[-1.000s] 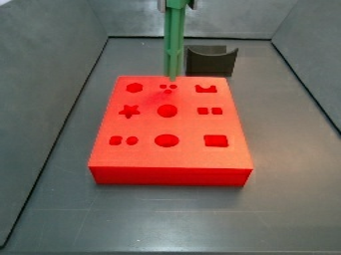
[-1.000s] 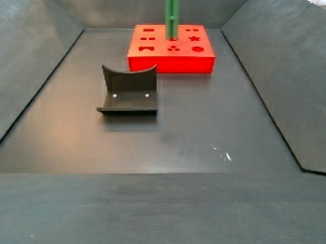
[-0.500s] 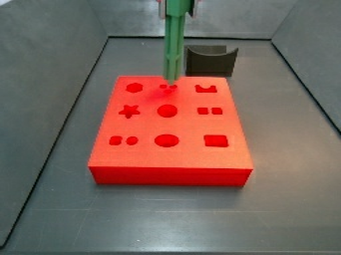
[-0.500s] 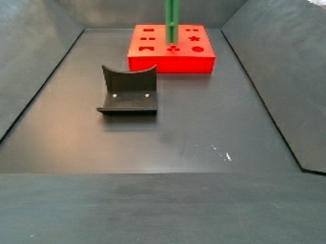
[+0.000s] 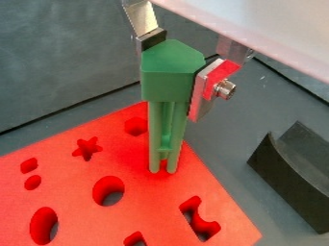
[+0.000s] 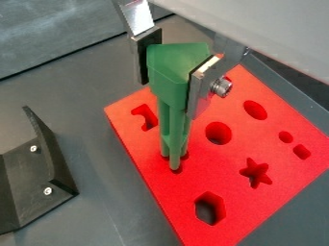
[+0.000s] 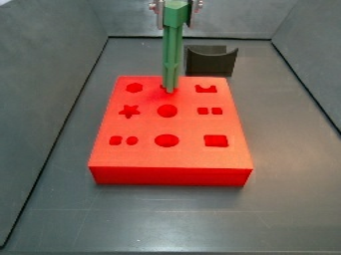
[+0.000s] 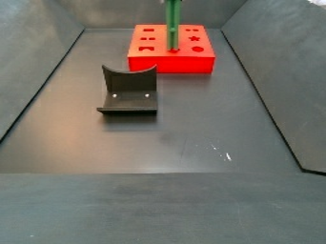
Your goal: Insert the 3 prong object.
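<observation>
The 3 prong object [image 7: 172, 55] is a long bright green bar, held upright in my gripper [image 7: 174, 8] over the back middle of the red block [image 7: 167, 154]. Its lower end meets the block's top at the small three-hole slot, and how deep it sits cannot be told. In both wrist views the silver fingers [image 5: 213, 85] [image 6: 203, 79] press on the bar's thick triangular head [image 5: 170, 69] [image 6: 171, 65]. My gripper [image 5: 180, 65] [image 6: 176, 69] is shut on it. In a side view the bar [image 8: 173, 17] rises from the block [image 8: 192, 63] and the gripper is out of frame.
The red block has several shaped holes: star, circles, square, hexagon. The dark fixture [image 7: 210, 58] [image 8: 129, 91] stands on the floor beside the block, and shows in both wrist views [image 5: 293, 168] [image 6: 29, 178]. Grey walls enclose the floor.
The gripper has lowered the green bar. Its lower end has come down from just above the block to the three-hole slot.
</observation>
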Robot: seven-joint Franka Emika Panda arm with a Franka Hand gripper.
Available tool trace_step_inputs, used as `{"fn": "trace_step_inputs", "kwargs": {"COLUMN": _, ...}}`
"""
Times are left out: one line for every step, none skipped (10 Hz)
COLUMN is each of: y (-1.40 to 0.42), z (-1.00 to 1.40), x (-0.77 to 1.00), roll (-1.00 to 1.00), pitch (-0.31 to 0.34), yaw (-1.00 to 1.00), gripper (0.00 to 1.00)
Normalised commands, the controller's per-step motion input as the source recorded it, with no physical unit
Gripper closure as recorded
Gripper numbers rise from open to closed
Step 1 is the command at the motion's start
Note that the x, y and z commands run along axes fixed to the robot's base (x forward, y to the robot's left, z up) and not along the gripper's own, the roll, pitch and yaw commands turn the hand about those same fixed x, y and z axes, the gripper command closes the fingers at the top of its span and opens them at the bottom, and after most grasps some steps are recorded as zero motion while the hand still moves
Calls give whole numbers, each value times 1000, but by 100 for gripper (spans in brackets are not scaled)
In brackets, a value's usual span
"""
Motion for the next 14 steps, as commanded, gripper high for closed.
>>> {"fn": "trace_step_inputs", "kwargs": {"y": 0, "z": -177, "x": -206, "roll": -59, "pitch": -69, "yaw": 0, "gripper": 100}}
{"fn": "trace_step_inputs", "kwargs": {"y": 0, "z": -166, "x": -80, "roll": -81, "pitch": -96, "yaw": 0, "gripper": 100}}
{"fn": "trace_step_inputs", "kwargs": {"y": 0, "z": -294, "x": 29, "roll": -51, "pitch": -119, "yaw": 11, "gripper": 100}}
{"fn": "trace_step_inputs", "kwargs": {"y": 0, "z": -366, "x": 240, "roll": -53, "pitch": -104, "yaw": 20, "gripper": 100}}
{"fn": "trace_step_inputs", "kwargs": {"y": 0, "z": -446, "x": 403, "roll": 0, "pitch": -36, "yaw": 26, "gripper": 100}}
{"fn": "trace_step_inputs", "kwargs": {"y": 0, "z": -360, "x": 171, "roll": 0, "pitch": -34, "yaw": 0, "gripper": 100}}
{"fn": "trace_step_inputs", "kwargs": {"y": 0, "z": -283, "x": 46, "roll": 0, "pitch": -54, "yaw": 0, "gripper": 100}}
{"fn": "trace_step_inputs", "kwargs": {"y": 0, "z": -240, "x": 0, "roll": 29, "pitch": -67, "yaw": 0, "gripper": 100}}
{"fn": "trace_step_inputs", "kwargs": {"y": 0, "z": -143, "x": 0, "roll": 37, "pitch": -40, "yaw": 0, "gripper": 100}}
{"fn": "trace_step_inputs", "kwargs": {"y": -43, "z": -80, "x": -51, "roll": 73, "pitch": -40, "yaw": 0, "gripper": 100}}
{"fn": "trace_step_inputs", "kwargs": {"y": -163, "z": -131, "x": -66, "roll": 164, "pitch": -123, "yaw": 0, "gripper": 100}}
{"fn": "trace_step_inputs", "kwargs": {"y": -166, "z": -194, "x": -94, "roll": 184, "pitch": -157, "yaw": 0, "gripper": 100}}
{"fn": "trace_step_inputs", "kwargs": {"y": -100, "z": -149, "x": -46, "roll": 126, "pitch": -101, "yaw": 0, "gripper": 100}}
{"fn": "trace_step_inputs", "kwargs": {"y": 0, "z": 0, "x": 0, "roll": 0, "pitch": 0, "yaw": 0, "gripper": 100}}
